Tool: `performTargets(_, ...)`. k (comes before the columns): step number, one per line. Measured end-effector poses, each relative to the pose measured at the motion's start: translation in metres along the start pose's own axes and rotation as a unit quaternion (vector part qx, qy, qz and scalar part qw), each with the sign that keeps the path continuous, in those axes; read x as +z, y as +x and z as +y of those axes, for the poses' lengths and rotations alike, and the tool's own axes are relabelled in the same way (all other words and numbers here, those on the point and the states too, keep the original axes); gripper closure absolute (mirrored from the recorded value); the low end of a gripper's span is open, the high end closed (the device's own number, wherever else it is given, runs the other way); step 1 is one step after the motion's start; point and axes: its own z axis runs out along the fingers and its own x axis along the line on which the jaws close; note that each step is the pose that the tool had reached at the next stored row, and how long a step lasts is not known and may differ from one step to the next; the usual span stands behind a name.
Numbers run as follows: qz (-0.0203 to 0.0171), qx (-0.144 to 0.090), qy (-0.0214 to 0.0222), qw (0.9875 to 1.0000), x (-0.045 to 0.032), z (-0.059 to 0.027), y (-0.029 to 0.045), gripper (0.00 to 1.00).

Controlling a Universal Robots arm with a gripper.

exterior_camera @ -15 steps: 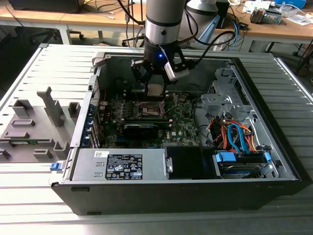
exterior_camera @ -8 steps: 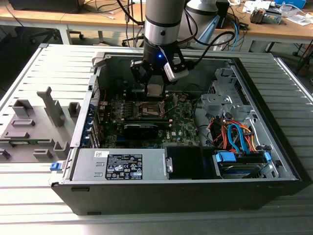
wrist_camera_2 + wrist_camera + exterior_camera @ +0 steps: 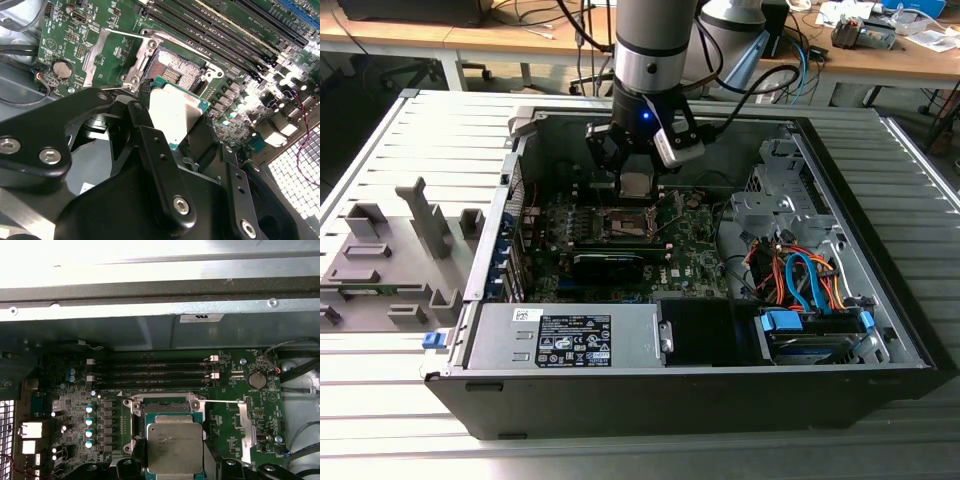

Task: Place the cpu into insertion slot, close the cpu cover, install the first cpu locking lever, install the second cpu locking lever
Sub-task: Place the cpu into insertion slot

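Silvery cpu (image 3: 174, 447) clamped in gripper (image 3: 172, 125), over open insertion slot (image 3: 172, 67)

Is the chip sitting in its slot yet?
No, the claw holds the chip above the empty slot.

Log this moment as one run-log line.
gripper: shut on cpu | cpu: held over insertion slot, not seated | insertion slot: open, empty

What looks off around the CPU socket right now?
Nothing stands out. The gripper holds the cpu above the open insertion slot, edges parallel to it; no loose, bent or misplaced part shows nearby.
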Motion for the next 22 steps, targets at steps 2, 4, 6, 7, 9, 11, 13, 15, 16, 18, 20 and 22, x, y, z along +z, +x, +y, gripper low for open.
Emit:
performTargets(2, 0.0000, 0.000, 0.0000, 1.0000, 0.0001, -0.0002, 0.0003, 0.46)
performTargets(4, 0.0000, 0.000, 0.0000, 1.0000, 0.0003, -0.0005, 0.0007, 0.46)
performTargets(6, 0.0000, 0.000, 0.0000, 1.0000, 0.0006, -0.0009, 0.0011, 0.46)
performTargets(7, 0.0000, 0.000, 0.0001, 1.0000, 0.0008, -0.0011, 0.0012, 0.46)
performTargets(9, 0.0000, 0.000, 0.0001, 1.0000, 0.0013, -0.0012, 0.0013, 0.46)
performTargets(11, 0.0000, 0.000, 0.0000, 1.0000, 0.0020, -0.0013, 0.0013, 0.46)
performTargets(13, 0.0000, 0.000, 0.0000, 1.0000, 0.0026, -0.0014, 0.0013, 0.46)
performTargets(15, 0.0000, 0.000, 0.0002, 1.0000, 0.0029, -0.0014, 0.0013, 0.46)
performTargets(16, 0.0000, 0.000, 0.0002, 1.0000, 0.0030, -0.0014, 0.0013, 0.46)
performTargets(18, 0.0000, 0.000, 0.0002, 1.0000, 0.0030, -0.0014, 0.0013, 0.46)
performTargets(20, 0.0000, 0.000, 0.0003, 1.0000, 0.0031, -0.0014, 0.0013, 0.46)
performTargets(22, 0.0000, 0.000, 0.0003, 1.0000, 0.0032, -0.0014, 0.0013, 0.46)
